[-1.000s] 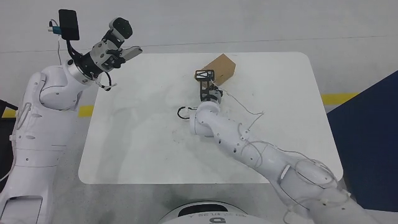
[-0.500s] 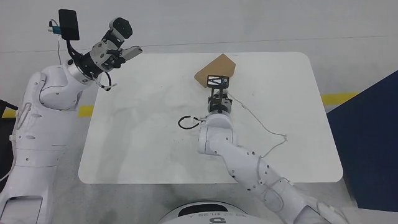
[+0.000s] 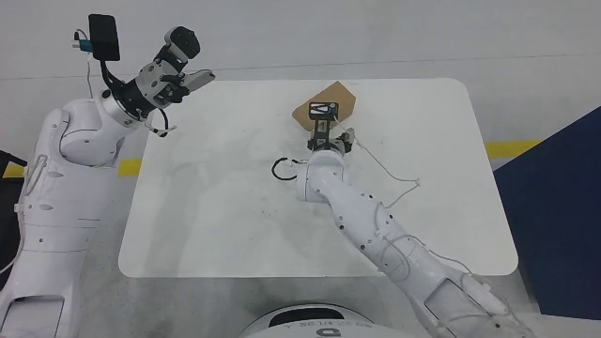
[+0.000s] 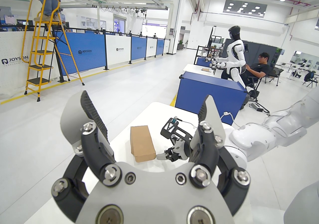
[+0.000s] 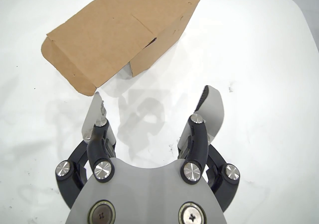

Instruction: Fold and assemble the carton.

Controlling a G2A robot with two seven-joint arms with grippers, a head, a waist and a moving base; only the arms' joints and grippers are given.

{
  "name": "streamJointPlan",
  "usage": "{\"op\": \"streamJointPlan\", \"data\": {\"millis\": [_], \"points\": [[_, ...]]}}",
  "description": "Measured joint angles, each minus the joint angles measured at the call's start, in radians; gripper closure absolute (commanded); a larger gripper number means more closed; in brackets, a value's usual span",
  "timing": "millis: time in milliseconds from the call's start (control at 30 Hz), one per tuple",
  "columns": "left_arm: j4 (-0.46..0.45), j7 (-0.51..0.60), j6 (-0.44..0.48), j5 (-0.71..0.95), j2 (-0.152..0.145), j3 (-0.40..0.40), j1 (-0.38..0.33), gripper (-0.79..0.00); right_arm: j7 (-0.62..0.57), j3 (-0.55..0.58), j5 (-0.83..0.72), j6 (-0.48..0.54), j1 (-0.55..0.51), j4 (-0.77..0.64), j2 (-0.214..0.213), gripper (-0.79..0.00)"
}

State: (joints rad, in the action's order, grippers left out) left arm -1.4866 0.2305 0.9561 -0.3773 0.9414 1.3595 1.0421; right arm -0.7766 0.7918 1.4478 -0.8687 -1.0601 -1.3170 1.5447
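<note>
A brown carton (image 3: 340, 97) lies on its side near the far edge of the white table (image 3: 225, 188). It is folded into a box shape (image 5: 119, 35), with a rounded flap at one end and a small gap under its near edge. My right gripper (image 5: 152, 95) is open just short of the carton, one fingertip (image 5: 97, 100) almost at its near corner, with nothing between the fingers. In the top view the right gripper (image 3: 324, 120) sits right beside the carton. My left gripper (image 3: 192, 80) is open and raised off the table's far left corner, and its wrist view (image 4: 149, 113) faces the carton (image 4: 142, 142) from a distance.
A thin white cable (image 3: 385, 164) trails over the table from the right wrist, and a black cable loop (image 3: 280, 167) hangs by the right forearm. A dark blue partition (image 3: 563, 197) stands past the table's right edge. Bare tabletop (image 3: 207, 225) lies left of the right arm.
The right arm swung and its gripper shifted beside the carton, ending at its near edge. The carton turned slightly on the table. The left arm stayed put.
</note>
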Motion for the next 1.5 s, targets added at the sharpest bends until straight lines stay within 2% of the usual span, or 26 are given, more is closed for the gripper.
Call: {"op": "streamJointPlan", "data": {"millis": [133,267,367,400,433,533,567,600,633,867,1067,1200,1367,1433,1500], "points": [[0.000,0.000,0.000,0.000,0.000,0.000,0.000,-0.785,0.082,0.015,-0.077,0.004,0.047,0.108,0.026,-0.727],[0.000,0.000,0.000,0.000,0.000,0.000,0.000,-0.785,0.143,0.013,-0.125,-0.021,0.094,0.208,0.054,-0.745],[0.000,0.000,0.000,0.000,0.000,0.000,0.000,-0.785,0.189,0.011,-0.155,-0.025,0.119,0.270,0.072,-0.686],[0.000,0.000,0.000,0.000,0.000,0.000,0.000,-0.785,0.197,0.013,-0.167,-0.029,0.127,0.289,0.078,-0.637],[0.000,0.000,0.000,0.000,0.000,0.000,0.000,-0.785,0.206,0.015,-0.186,-0.030,0.138,0.311,0.085,-0.446],[0.000,0.000,0.000,0.000,0.000,0.000,0.000,-0.785,0.236,0.012,-0.224,-0.031,0.159,0.362,0.105,-0.240],[0.000,0.000,0.000,0.000,0.000,0.000,0.000,-0.785,0.245,0.010,-0.231,-0.034,0.165,0.377,0.111,-0.197],[0.000,0.000,0.000,0.000,0.000,0.000,0.000,-0.785,0.256,0.008,-0.235,-0.038,0.170,0.390,0.116,-0.062],[0.000,0.000,0.000,0.000,0.000,0.000,0.000,-0.785,0.272,0.007,-0.236,-0.050,0.175,0.405,0.122,0.000],[0.000,0.000,0.000,0.000,0.000,0.000,0.000,-0.785,0.347,0.029,-0.256,-0.117,0.158,0.407,0.141,0.000],[0.000,0.000,0.000,0.000,0.000,0.000,0.000,-0.785,0.360,0.055,-0.214,-0.138,0.086,0.283,0.131,0.000],[0.000,0.000,0.000,0.000,0.000,0.000,0.000,-0.785,0.184,0.081,-0.167,-0.046,0.018,0.104,0.102,0.000],[0.000,0.000,0.000,0.000,0.000,0.000,0.000,-0.785,-0.136,0.150,0.004,0.087,-0.141,-0.287,0.043,0.000],[0.000,0.000,0.000,0.000,0.000,0.000,0.000,-0.785,-0.207,0.159,0.039,0.109,-0.172,-0.418,0.037,0.000],[0.000,0.000,0.000,0.000,0.000,0.000,0.000,-0.785,-0.195,0.158,0.027,0.104,-0.163,-0.436,0.038,0.000]]}}
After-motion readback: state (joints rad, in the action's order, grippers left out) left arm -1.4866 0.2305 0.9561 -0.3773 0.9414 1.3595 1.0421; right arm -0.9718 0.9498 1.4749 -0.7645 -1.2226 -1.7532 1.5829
